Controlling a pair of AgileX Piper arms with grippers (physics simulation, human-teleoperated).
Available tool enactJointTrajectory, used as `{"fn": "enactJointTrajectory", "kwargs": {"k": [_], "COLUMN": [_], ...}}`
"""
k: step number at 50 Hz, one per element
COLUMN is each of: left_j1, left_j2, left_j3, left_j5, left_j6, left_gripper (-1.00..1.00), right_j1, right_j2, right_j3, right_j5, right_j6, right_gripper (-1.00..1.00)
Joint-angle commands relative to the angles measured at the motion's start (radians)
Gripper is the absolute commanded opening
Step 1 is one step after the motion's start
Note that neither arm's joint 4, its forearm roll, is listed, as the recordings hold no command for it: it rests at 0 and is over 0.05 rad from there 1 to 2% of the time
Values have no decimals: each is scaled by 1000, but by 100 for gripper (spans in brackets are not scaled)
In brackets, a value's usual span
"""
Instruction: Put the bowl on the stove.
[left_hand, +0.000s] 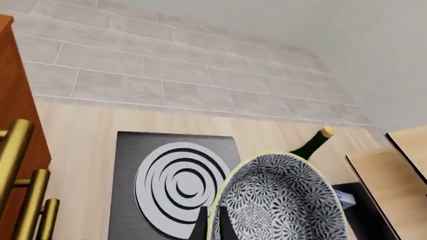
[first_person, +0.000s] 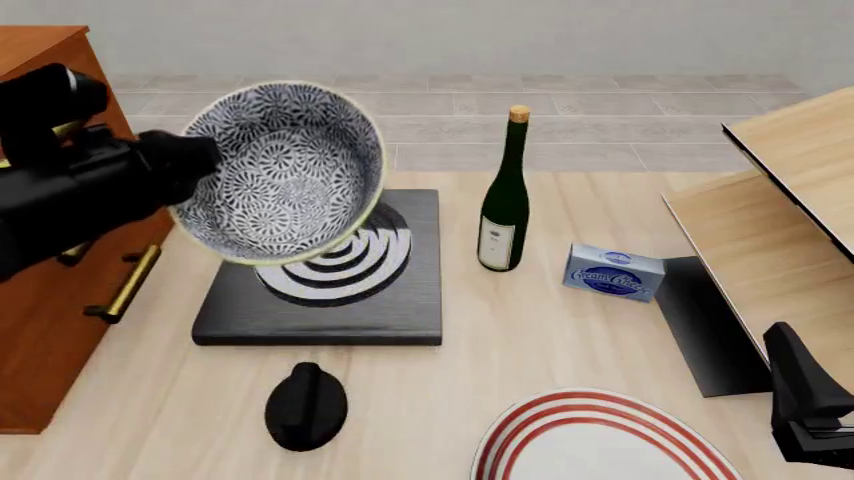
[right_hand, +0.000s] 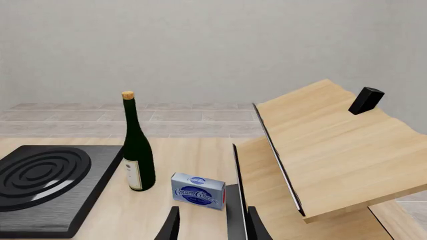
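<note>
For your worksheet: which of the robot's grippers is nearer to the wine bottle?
Left. The left gripper holds the bowl above the stove, just left of the wine bottle; the right gripper sits far off, near the table's right front.

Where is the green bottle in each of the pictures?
Left wrist view: only the bottle neck and cork show, poking out behind the bowl.
Front view: bottle stands upright, middle, right of the stove.
Right wrist view: bottle stands between stove and blue box.
Shared landmark: the stove.
</note>
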Motion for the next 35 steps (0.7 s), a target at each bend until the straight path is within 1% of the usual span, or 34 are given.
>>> {"fn": "enactJointTrajectory", "kwargs": {"k": [1,5,8,9,10,12,13,15,16,22,26,27,28,30,33,35], "left_j1": [5,5,1,-7,-9,-7,-6,-7,-5,-8,-9,-6,-5,-7,6,1], "left_j2": [60,86,89,95,99,107,118,120,126,156,171,183,188,204,225,224], "left_j3": [-46,-68,-82,-85,-87,-107,-114,-125,-132,-172,-181,-185,-189,-192,-203,-198], "left_j5": [10,13,22,28,29,37,41,44,48,61,57,56,55,54,49,46], "left_j6": [-28,-46,-45,-66,-71,-47,-67,-53,-63,-62,-58,-66,-57,-63,-54,-56], "left_gripper": [-100,-100,-100,-100,-100,-100,-100,-100,-100,-100,-100,-100,-100,-100,-100,-100], "right_j1": [0,0,0,0,0,0,0,0,0,0,0,0,0,0,0,0], "right_j2": [0,0,0,0,0,0,0,0,0,0,0,0,0,0,0,0], "right_j3": [0,0,0,0,0,0,0,0,0,0,0,0,0,0,0,0], "right_j5": [0,0,0,0,0,0,0,0,0,0,0,0,0,0,0,0], "right_j6": [0,0,0,0,0,0,0,0,0,-1,0,0,0,0,0,0], "right_gripper": [100,100,100,100,100,100,100,100,100,100,100,100,100,100,100,100]}}
